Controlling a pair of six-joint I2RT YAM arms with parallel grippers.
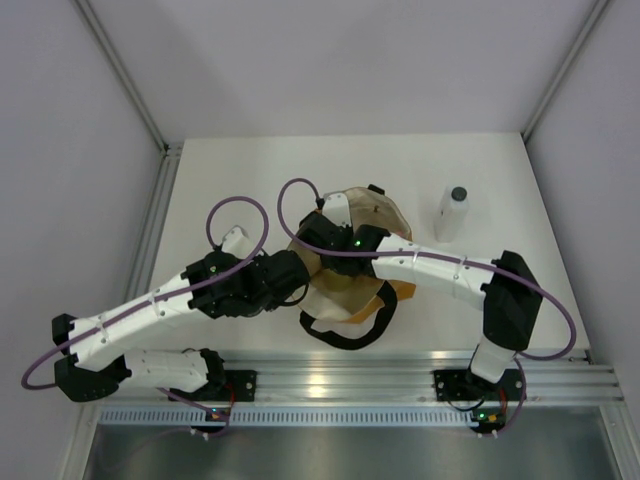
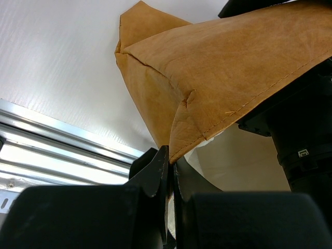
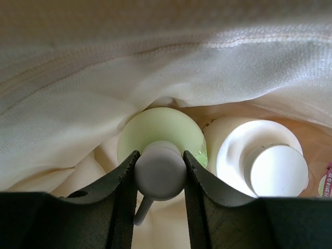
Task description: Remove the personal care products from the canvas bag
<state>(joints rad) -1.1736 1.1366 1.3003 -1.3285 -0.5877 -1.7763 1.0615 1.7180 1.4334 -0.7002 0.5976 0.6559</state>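
Observation:
The tan canvas bag lies at the table's middle, black handles toward the near edge. My left gripper is shut on the bag's rim, holding its mouth up. My right gripper is inside the bag against the cream lining, shut on the white cap of the yellow-green bottle. The beige wide-topped bottle stands right beside it, and a pink sliver shows at the right edge. The whitish bottle with dark cap stands on the table right of the bag.
An aluminium rail runs along the table's near edge. Grey walls close the left and right sides. Purple cables loop over both arms.

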